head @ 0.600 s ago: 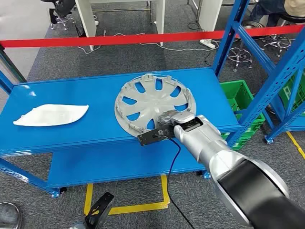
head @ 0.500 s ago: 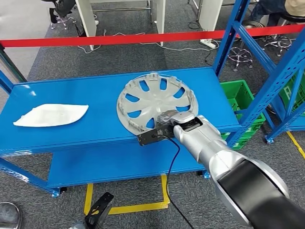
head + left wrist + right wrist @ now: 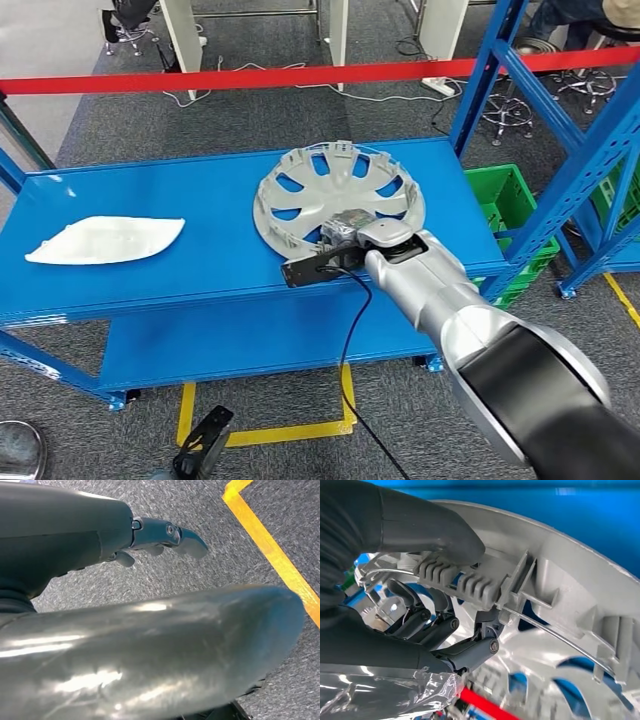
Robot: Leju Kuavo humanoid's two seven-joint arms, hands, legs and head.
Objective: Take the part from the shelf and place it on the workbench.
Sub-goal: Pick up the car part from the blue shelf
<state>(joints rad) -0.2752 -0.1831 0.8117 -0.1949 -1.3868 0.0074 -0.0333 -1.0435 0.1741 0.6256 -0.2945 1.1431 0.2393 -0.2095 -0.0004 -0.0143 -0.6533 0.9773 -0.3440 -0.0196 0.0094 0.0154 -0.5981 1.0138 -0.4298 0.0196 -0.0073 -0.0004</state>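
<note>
Grasp-and-lift step, by the look of it. The silver wheel cover (image 3: pixel 340 200) sits on the blue shelf (image 3: pixel 151 280) toward its right end, near rim tilted up off the deck, far rim apparently still down on it. The right hand (image 3: pixel 349 232) has the cover by its near rim: in the right wrist view the thick grey thumb (image 3: pixel 433 527) presses on the ribbed clip on the rim's inner side, while the darker fingers (image 3: pixel 444 630) curl against the clip from the cover's inner side, so the rim is pinched between them. Grip reads as firm, though how far the fingers wrap is hidden by the cover's own ribs. A black camera bracket and cable hang off the right wrist just ahead of the shelf's front edge. The left hand (image 3: pixel 166 535) hangs low over grey carpet and a yellow floor line (image 3: pixel 271 550), fingers loosely extended and apart, holding nothing. A white moulded part (image 3: pixel 106 240) lies well apart at the shelf's left end. A red barrier tape (image 3: pixel 226 80) crosses behind. Judged next: raise the cover fully clear of the deck, keeping it from swinging on a one-edge pinch, draw it back past the right-hand blue upright (image 3: pixel 483 90), then turn toward the workbench. Risk: slip at the rim.
</note>
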